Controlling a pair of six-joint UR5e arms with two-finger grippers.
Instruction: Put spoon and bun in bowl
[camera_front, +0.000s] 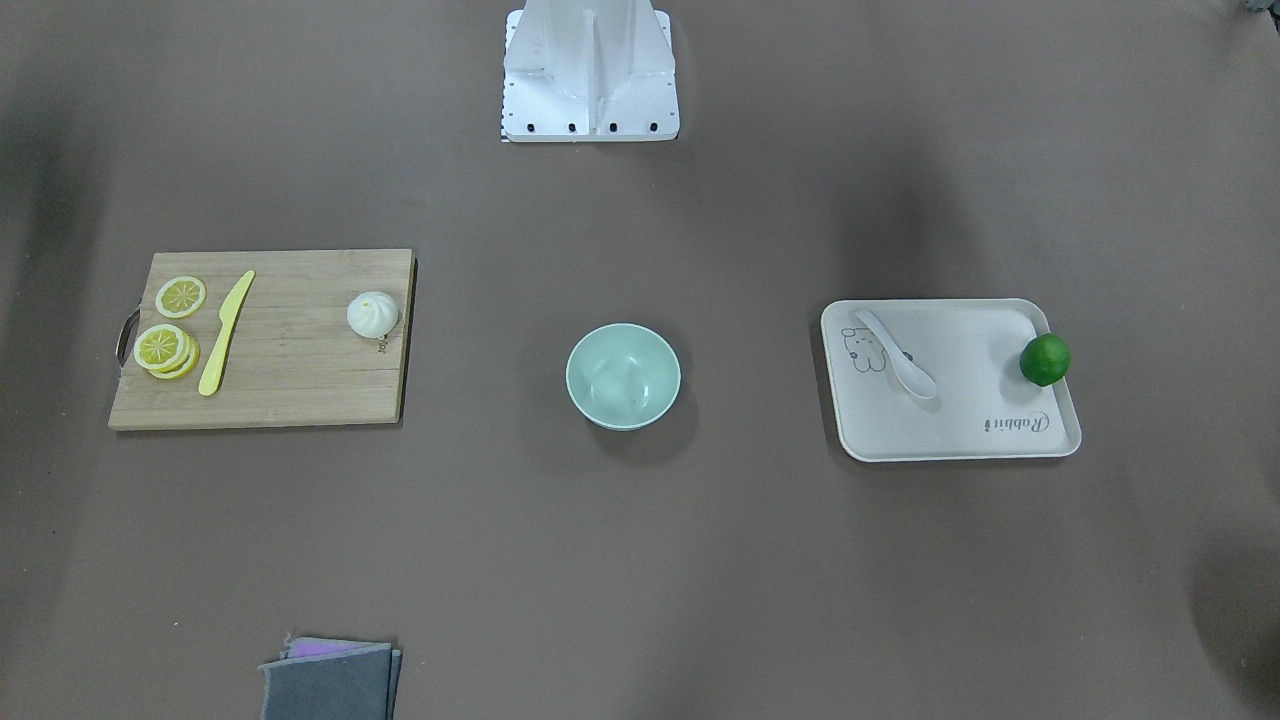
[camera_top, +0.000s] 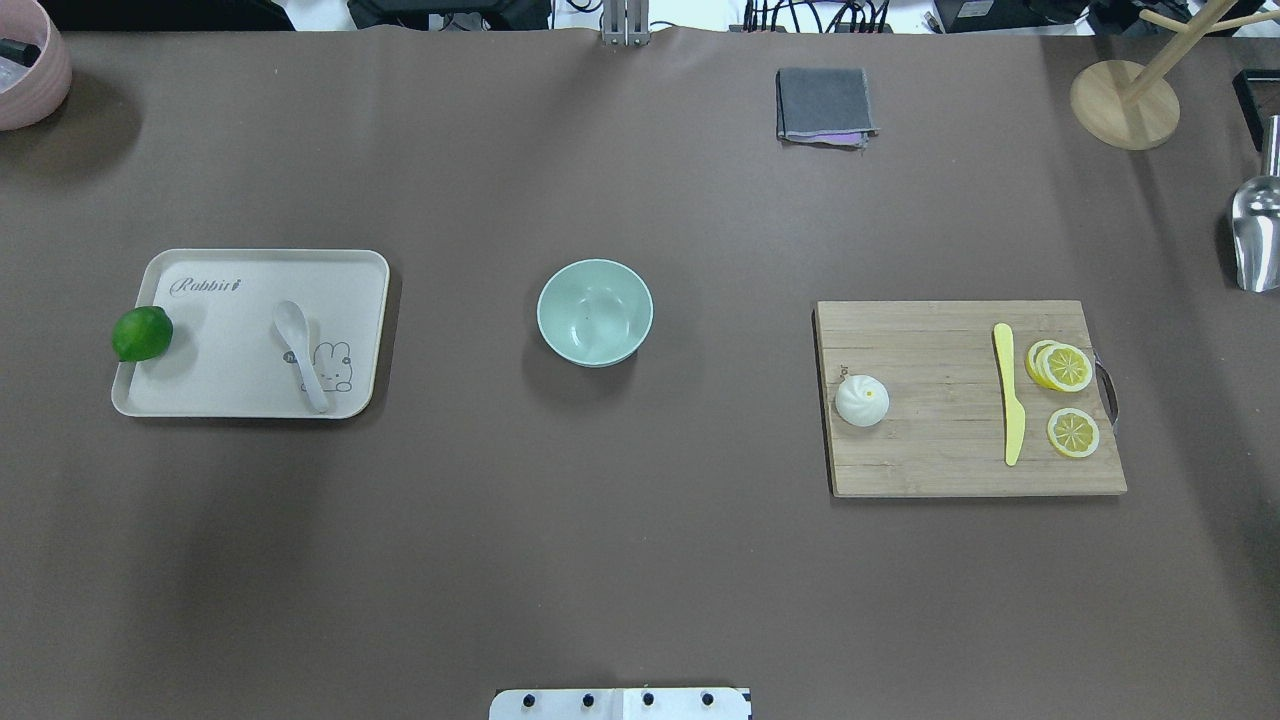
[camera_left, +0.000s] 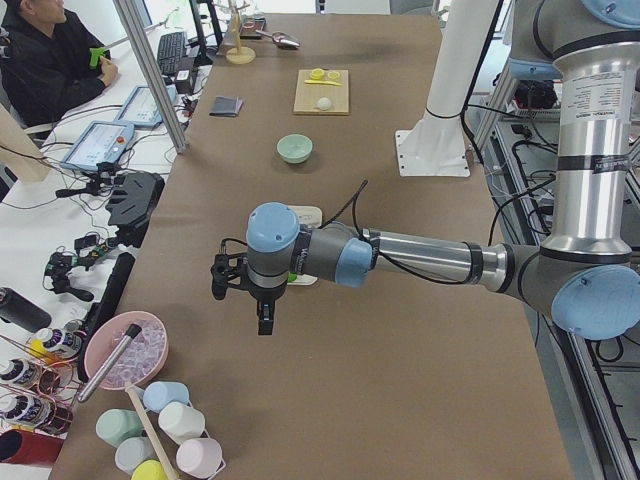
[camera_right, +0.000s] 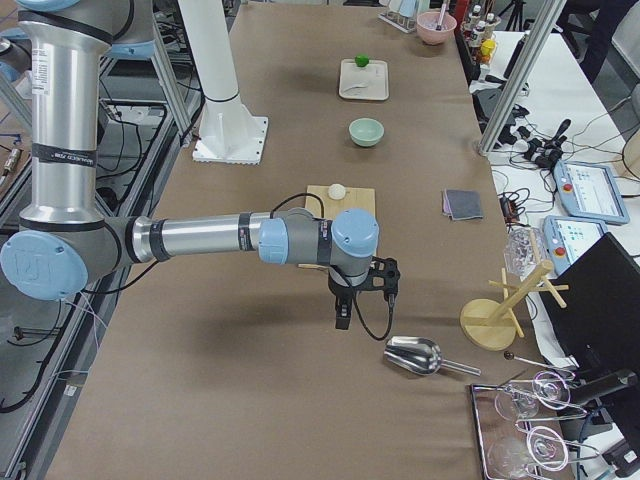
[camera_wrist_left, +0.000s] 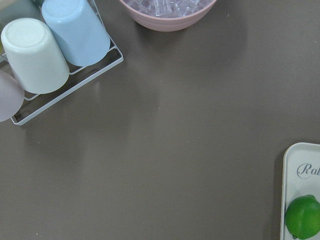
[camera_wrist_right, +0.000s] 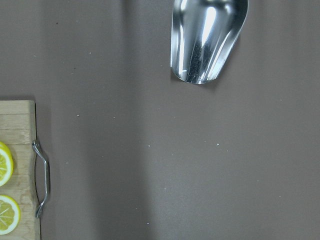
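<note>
Plainly, the spoon (camera_top: 303, 360) lies on the cream tray (camera_top: 230, 375) at the robot's left. The bun (camera_top: 862, 400) sits on the cutting board (camera_top: 940, 455) at its right, and the empty bowl (camera_top: 595, 315) stands between them on the counter. The glossy spoon looks hard and slippery, so I would pinch its thick handle. The bun looks soft and light and wants gentle pressure across its sides. The left claw (camera_left: 264, 318) and right claw (camera_right: 342, 315) hang over bare counter, touching nothing; both are wide open.
</note>
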